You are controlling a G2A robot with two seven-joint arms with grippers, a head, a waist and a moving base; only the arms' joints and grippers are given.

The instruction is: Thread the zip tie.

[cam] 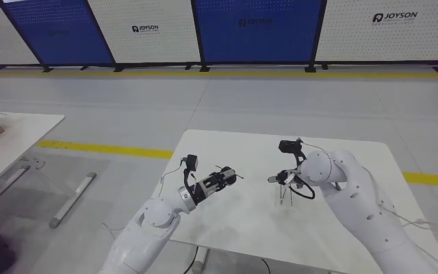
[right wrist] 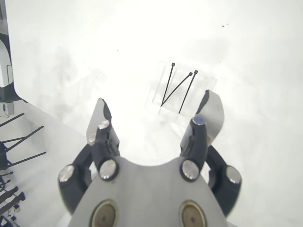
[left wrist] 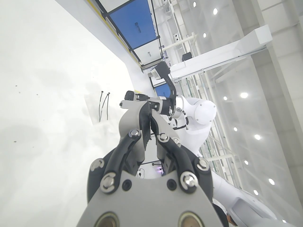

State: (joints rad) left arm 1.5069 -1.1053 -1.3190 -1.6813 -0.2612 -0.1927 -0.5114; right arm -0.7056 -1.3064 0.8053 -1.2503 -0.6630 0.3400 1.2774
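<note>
Black zip ties (right wrist: 176,89), three in number, are seen lying flat on a clear sheet (right wrist: 209,82) that is spread on the white surface (cam: 233,233). Two of them are joined at the tail ends and spread apart at the heads, so that a narrow V is formed. The third is laid just beside the V, apart from it at the tail and nearly touching it at the head. All three are left free on the sheet, with neither arm in contact with them.

The right gripper (right wrist: 157,101) is held above the surface with its fingers spread wide apart and nothing between them. The zip ties are found just beyond its fingertips in the right wrist view, and just beside it in the top view.

The left gripper (left wrist: 149,109) is held over the left part of the surface and is pointed towards the right gripper, with a gap left between the two. Its fingers are pressed together, the dark pads meeting along their length. In the top view a thin dark line (cam: 236,175) is seen crossing its tips. Whether this is a zip tie clamped there cannot be told, since no such strand is made out in the left wrist view
</note>
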